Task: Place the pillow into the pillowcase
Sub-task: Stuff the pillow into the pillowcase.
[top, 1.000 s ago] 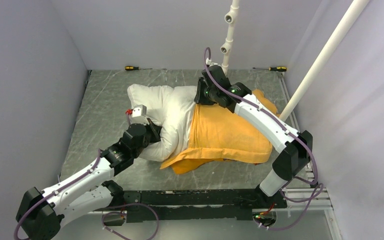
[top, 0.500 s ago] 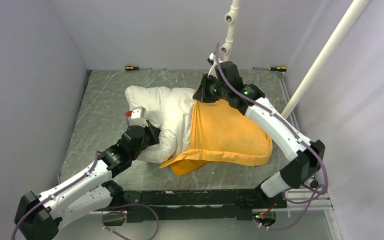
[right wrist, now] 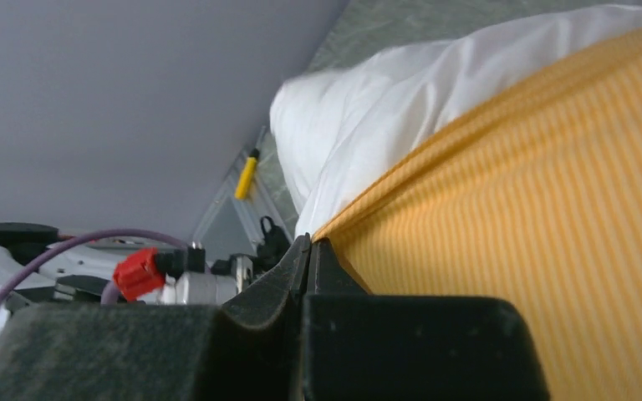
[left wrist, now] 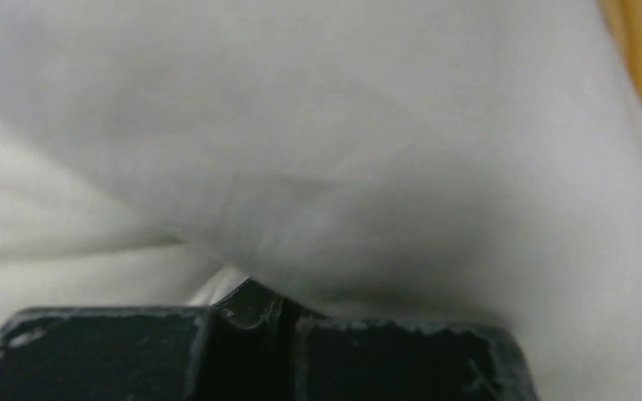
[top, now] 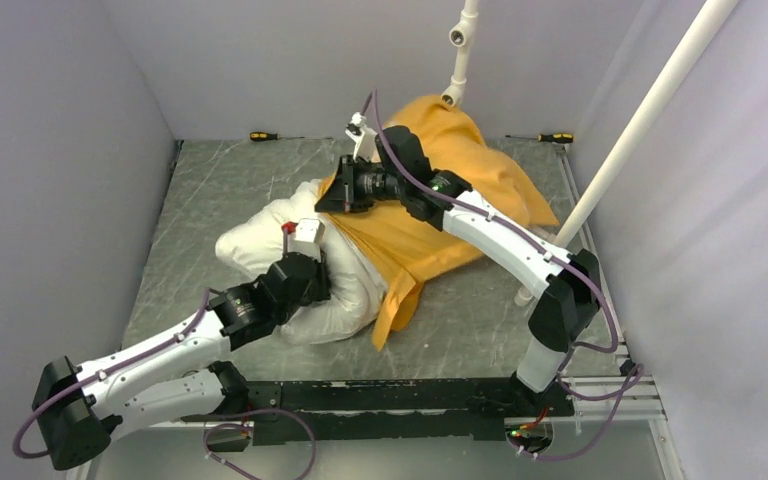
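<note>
Now, right claw [right wrist: 308, 246]: pressed together on the hem of the pillowcase [right wrist: 510, 192], with orange striped cloth caught at my tips. From above I hang raised at about 12 o'clock of the table's [top: 210, 180] middle.
Left claw [left wrist: 259, 294]: pressed together, and a white fold of the pillow [left wrist: 301, 125] seems nipped between the jaws. Nearly everything else in my wrist view is white cloth, with some orange at the right edge.
Pillow position: it lies on the table toward 8 o'clock, with its 2 o'clock end running under the orange mouth. Most of it is bare.
Pillowcase position: bunched and lifted from 12 round to 2 o'clock, with one flap trailing down toward 6 o'clock just beside the pillow.
Step in hand: I judge this to be the sleeving. One claw anchors the pillow while the other draws the opening over it, and only a small part looks covered.
Next move calls for: carrying the hem toward 8 o'clock along the pillow, held high enough to clear its plump top. My left grip has to hold so the pillow does not slide along with the case.
Beyond: a screwdriver [top: 265, 135] lies at 11 o'clock on the far edge, a second screwdriver [top: 555, 137] at 1 o'clock.
</note>
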Controlling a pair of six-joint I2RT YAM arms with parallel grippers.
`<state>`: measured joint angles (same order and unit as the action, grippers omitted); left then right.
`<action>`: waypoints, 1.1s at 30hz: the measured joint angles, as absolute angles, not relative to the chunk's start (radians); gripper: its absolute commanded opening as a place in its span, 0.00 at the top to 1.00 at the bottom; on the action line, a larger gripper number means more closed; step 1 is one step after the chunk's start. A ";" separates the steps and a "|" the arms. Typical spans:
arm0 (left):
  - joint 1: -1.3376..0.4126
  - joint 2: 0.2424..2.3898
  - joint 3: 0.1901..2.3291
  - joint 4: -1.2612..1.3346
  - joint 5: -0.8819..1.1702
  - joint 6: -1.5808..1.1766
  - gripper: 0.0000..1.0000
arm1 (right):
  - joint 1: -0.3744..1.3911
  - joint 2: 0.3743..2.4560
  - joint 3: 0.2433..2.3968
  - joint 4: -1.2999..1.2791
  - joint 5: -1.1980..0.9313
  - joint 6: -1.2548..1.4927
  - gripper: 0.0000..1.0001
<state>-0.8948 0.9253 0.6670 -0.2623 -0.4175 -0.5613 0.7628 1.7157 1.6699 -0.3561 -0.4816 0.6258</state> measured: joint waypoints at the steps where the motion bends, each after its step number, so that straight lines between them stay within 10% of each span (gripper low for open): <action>1: -0.910 0.925 0.676 -0.277 -0.432 -0.560 1.00 | 0.776 1.718 1.652 -0.305 -0.482 0.650 1.00; 5: -0.938 0.919 0.684 -0.298 -0.443 -0.574 0.95 | 0.799 1.695 1.534 -0.135 -0.475 0.722 1.00; 9: -0.953 0.919 0.719 -0.369 -0.416 -0.609 0.42 | 0.799 1.632 1.371 -0.048 -0.388 0.760 1.00; 14: -0.964 0.865 0.827 -0.606 -0.364 -0.711 0.02 | 0.756 1.559 1.238 0.009 -0.356 0.804 1.00; 28: -0.939 0.829 1.304 -1.208 -0.583 -0.797 0.01 | 0.747 1.593 1.280 -0.043 -0.400 0.796 1.00; 33: -0.615 0.945 1.261 -1.128 -0.413 -0.630 0.01 | 0.747 1.594 1.285 -0.054 -0.406 0.788 1.00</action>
